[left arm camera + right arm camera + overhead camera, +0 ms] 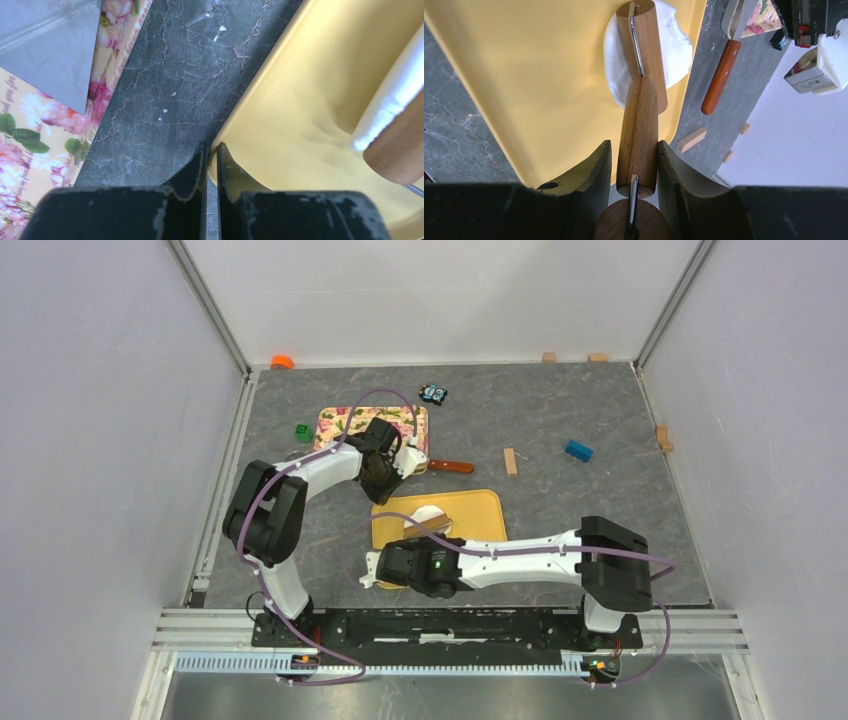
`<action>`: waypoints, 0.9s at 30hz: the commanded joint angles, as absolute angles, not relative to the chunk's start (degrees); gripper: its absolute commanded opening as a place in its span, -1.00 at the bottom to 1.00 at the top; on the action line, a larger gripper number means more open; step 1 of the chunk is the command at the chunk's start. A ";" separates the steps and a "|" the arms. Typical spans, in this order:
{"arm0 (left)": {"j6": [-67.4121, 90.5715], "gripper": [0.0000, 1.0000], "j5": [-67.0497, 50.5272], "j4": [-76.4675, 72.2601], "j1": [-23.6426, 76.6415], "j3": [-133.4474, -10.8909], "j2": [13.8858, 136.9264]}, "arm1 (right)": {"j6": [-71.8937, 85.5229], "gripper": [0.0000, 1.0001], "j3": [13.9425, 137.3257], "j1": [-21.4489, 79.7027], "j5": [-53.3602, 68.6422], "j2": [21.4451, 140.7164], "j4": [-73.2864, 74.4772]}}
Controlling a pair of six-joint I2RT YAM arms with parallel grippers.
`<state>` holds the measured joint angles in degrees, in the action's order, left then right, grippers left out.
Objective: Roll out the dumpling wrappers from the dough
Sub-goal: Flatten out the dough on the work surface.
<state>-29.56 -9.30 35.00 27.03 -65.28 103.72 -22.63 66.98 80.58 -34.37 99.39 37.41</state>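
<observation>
Right pincer (634, 146): jaws partly apart and clamped on the wooden handle of the rolling pin (639, 120), one finger on each side of it. The pin points away from the wrist across the yellow board (549, 75). Its far wooden roller lies on top of the dumpling wrapper (676, 47).

Wrapper: one thin, flat, roundish white patch, lying on the yellow board near the board's far rim. The roller crosses its middle, with white showing on both sides. No other lump of dough can be made out.

Left pincer (212, 150): jaws drawn in to a narrow slit. One tip is over the grey counter (170, 90), the other over the yellow surface. The board's rim runs into the gap between them, so it looks pinched on that rim, though the contact itself is hard to see.

Floral board (30, 125): flat on the counter beyond the yellow board, apart from it, with a strip of bare counter between.

Knife (720, 80): brown handle, lying on the counter just past the yellow board's far rim.

Small wooden block (691, 139): on the counter near the knife, not touching it.

Blue block (578, 450): well to the right. Green block (303, 430): just left of the floral board.
</observation>
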 commanded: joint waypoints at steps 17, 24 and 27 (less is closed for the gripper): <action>-30.58 -0.96 -11.29 31.82 28.11 -61.35 109.24 | -17.01 -1.00 62.07 79.94 -12.39 105.92 50.34; -30.54 -0.96 -11.27 31.81 28.09 -61.35 109.20 | -16.64 -1.00 63.19 81.73 -12.24 105.18 50.98; -30.58 -0.95 -11.25 31.77 28.09 -61.35 109.18 | -20.52 -1.00 62.80 78.42 -13.95 108.47 48.08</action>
<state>-29.58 -9.32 35.00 27.03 -65.28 103.72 -20.73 67.53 82.13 -35.09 100.42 39.70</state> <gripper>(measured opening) 0.125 0.416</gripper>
